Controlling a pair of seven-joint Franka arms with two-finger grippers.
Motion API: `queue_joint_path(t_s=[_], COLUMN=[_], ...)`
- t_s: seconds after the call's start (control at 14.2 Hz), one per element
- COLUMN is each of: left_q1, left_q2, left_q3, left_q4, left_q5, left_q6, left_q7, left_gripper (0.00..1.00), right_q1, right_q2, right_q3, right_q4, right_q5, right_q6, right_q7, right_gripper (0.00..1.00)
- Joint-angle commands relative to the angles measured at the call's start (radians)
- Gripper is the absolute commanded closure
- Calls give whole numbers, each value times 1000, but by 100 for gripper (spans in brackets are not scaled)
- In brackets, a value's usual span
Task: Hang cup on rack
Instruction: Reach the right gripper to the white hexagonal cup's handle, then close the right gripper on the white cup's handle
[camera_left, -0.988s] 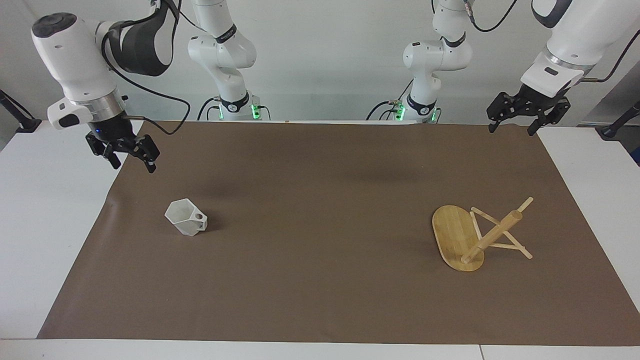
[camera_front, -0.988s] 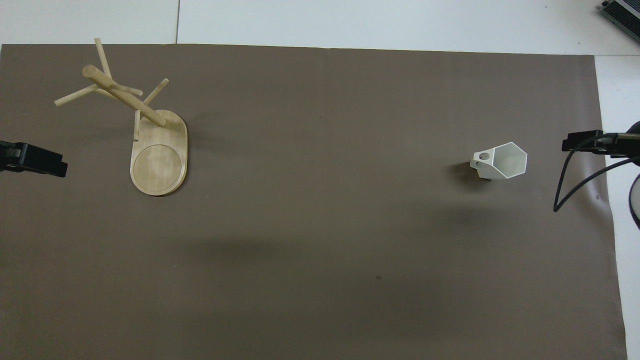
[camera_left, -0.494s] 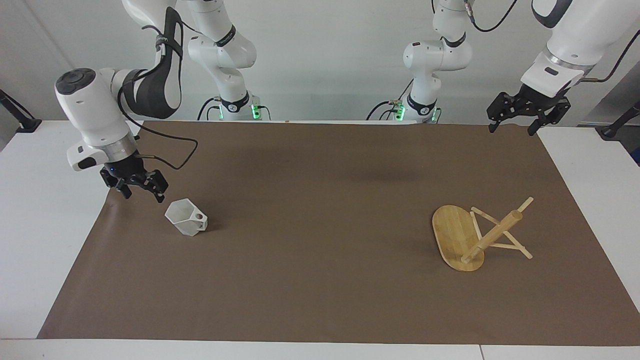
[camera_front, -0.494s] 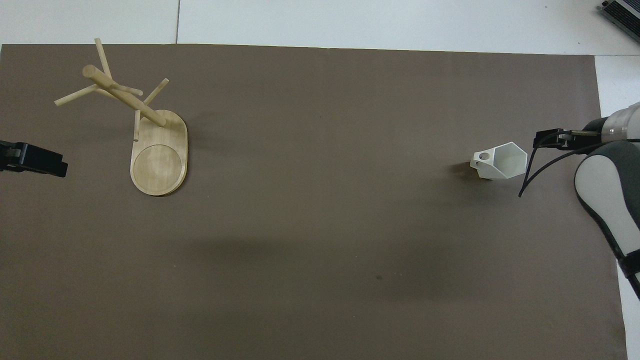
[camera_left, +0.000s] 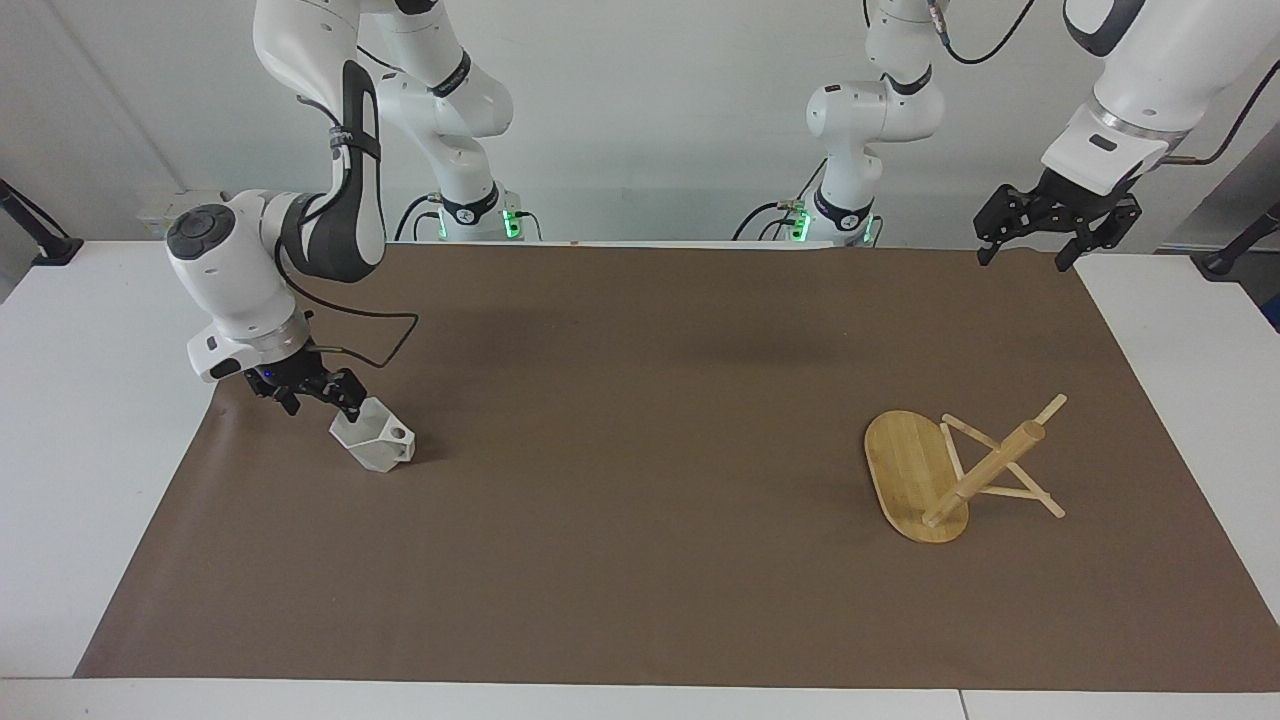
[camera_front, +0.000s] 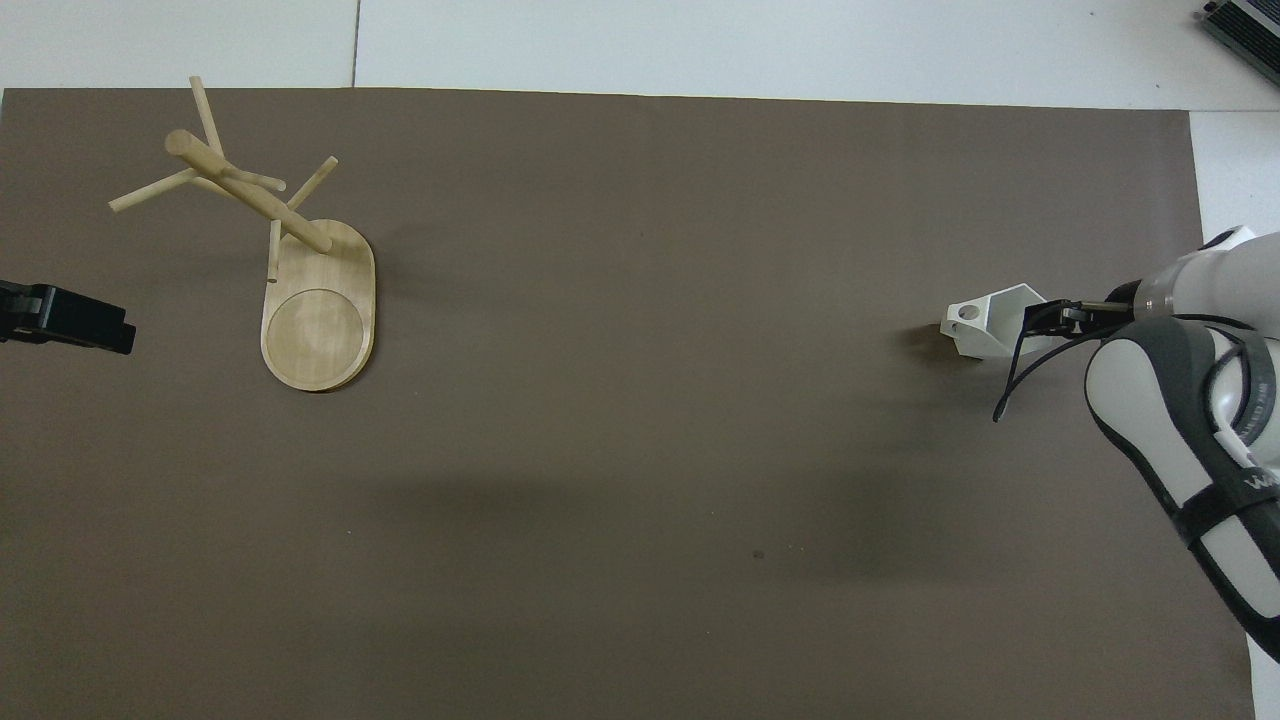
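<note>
Brown paper covers the white worktop (camera_left: 60, 480), where the cup (camera_left: 375, 440) stands toward the right arm's end and the rack (camera_left: 925, 480) stands upright toward the left arm's end, well apart. At the cup's rim, the right hand (camera_left: 315, 392) is spread, one finger dipping into the mouth. Over the paper's left-arm end, the left hand (camera_left: 1030, 232) waits, spread and empty.

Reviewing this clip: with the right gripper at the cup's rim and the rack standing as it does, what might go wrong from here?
1. The right gripper, open, sits at the rim of the cup; the cup is small and faceted, so closing off-centre might tip or push it.
2. The rack stands at the left arm's end of the table, a long carry, so the cup might slip on the way.
3. The rack's pegs are thin and the handle hole small, so hanging may miss. The left gripper waits, open.
</note>
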Motion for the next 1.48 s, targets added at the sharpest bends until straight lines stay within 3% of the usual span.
queue_joint_path(t_s=[0.0,0.49,0.92,1.06,1.41], left_q1=[-4,-4,-4,-4,2], left_q2=[-21,-21,-23,-29,-32], left_q3=[6,6,6,6,6], left_q4=[-18,-18,-20,-29,-36], left_q5=[16,16,16,16,16], left_q6=[-8,-8,-13,-13,-10], left_q7=[6,6,6,6,15], left_gripper=[0,0,0,0,0], right_q1=[1,-1,-1,-1,3], right_q2=[-19,-2,1,-1,-5], right_q3=[3,3,3,5,26], right_q4=[-43,-34,-34,-37,-40], right_q5=[3,5,5,5,5], right_q6=[32,110,139,135,113], right_q7=[24,148,153,147,149], right_gripper=[0,0,30,31,45])
